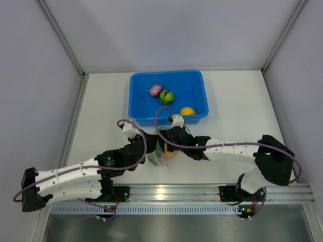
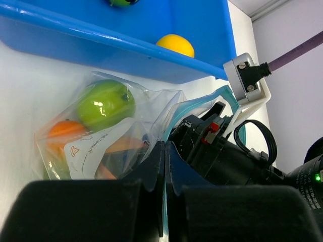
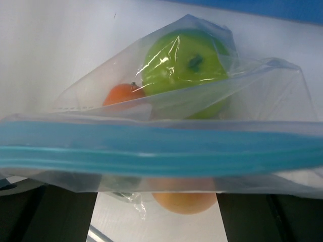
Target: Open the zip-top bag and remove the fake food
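Tabletop (image 1: 237, 101) — zip-top bag (image 2: 151, 108) between left jaws

top looks down; both wrists closely share zip-top bag (image 2: 96, 146).

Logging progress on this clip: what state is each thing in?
zip-top bag: mouth looks open, fruit inside.
lime green fruit: inside the bag.
orange fruit: inside the bag.
blue tub: holds three fruits.
left gripper: jaws shut on the bag's edge.
right gripper: jaws open at the zipper strip.
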Robot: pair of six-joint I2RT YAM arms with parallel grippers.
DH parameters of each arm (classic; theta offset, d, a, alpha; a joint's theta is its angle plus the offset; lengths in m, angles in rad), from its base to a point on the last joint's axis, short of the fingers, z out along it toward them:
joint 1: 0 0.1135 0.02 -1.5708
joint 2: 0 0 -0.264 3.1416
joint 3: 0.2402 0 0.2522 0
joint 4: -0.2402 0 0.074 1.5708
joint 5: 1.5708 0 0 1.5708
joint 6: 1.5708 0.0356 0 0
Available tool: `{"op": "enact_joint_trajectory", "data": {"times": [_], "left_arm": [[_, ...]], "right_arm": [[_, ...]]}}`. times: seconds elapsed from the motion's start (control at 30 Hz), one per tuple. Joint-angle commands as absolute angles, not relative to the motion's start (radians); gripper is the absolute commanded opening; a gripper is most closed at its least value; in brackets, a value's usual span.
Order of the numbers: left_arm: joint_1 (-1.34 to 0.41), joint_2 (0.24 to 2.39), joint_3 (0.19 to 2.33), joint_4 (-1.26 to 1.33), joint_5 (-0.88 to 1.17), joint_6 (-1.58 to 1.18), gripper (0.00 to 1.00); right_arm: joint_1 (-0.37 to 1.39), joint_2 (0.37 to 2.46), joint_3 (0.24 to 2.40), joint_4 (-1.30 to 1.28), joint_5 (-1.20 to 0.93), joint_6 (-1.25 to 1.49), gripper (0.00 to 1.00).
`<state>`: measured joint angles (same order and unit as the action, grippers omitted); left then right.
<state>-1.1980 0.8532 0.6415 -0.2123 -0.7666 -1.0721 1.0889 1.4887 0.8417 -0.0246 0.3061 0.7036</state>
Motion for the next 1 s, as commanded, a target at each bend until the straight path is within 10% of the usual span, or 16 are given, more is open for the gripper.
{"op": "enact_joint_trajectory", "data": {"times": [0.0, 0.73, 0.97], "left_arm": [[-1.216, 0.845, 0.67, -0.11, -0.666, -1.089, 0.0], [-1.216, 0.854, 0.644, -0.11, -0.707, -1.081, 0.0], [-1.216, 0.862, 0.641, -0.112, -0.706, -1.086, 0.0]], "right_arm": [[1.092, 1.506, 0.913, -0.05, 0.278, 0.695, 0.86], [1.115, 1.569, 0.946, -0.302, 0.244, 0.634, 0.87], [1.12, 1.508, 0.959, -0.308, 0.252, 0.629, 0.74]]}}
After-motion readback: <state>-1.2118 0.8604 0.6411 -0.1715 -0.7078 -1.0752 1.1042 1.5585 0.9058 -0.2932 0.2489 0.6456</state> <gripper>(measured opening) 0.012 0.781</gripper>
